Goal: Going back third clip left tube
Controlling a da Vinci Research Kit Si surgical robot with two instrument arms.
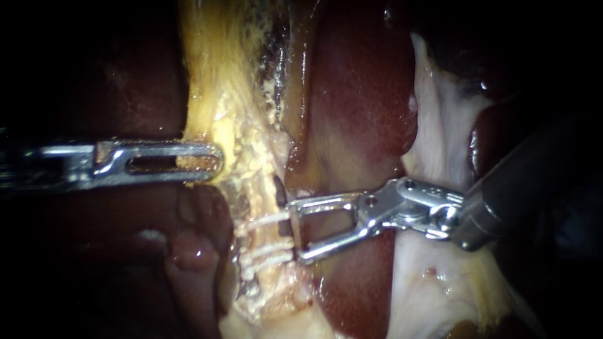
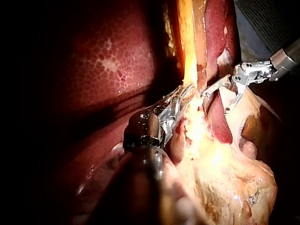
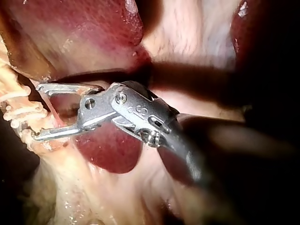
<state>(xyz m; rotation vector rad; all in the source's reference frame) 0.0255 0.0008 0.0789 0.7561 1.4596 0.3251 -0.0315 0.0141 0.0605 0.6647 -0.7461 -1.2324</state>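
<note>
A pale yellow tube (image 1: 259, 199) runs down the middle between dark liver lobes. White clips (image 1: 269, 253) cross it, one (image 1: 262, 221) higher and two close together lower. My right instrument (image 1: 296, 235) comes in from the right with its jaws open just beside the clips; a thin pinkish strand lies between their tips and red liver (image 1: 358, 113) shows through the gap. The right wrist view shows the same open jaws (image 3: 37, 111) next to the clips (image 3: 18, 112). My left instrument (image 1: 210, 160) is shut on the yellow tissue (image 1: 217, 94) above the clips, also seen in its wrist view (image 2: 183, 93).
Whitish gallbladder tissue (image 1: 440, 125) lies right of the liver lobe, under the right instrument's shaft (image 1: 521, 182). Darker liver (image 1: 125, 100) fills the left side. In the left wrist view my right instrument (image 2: 216, 102) stands open beyond the held strand.
</note>
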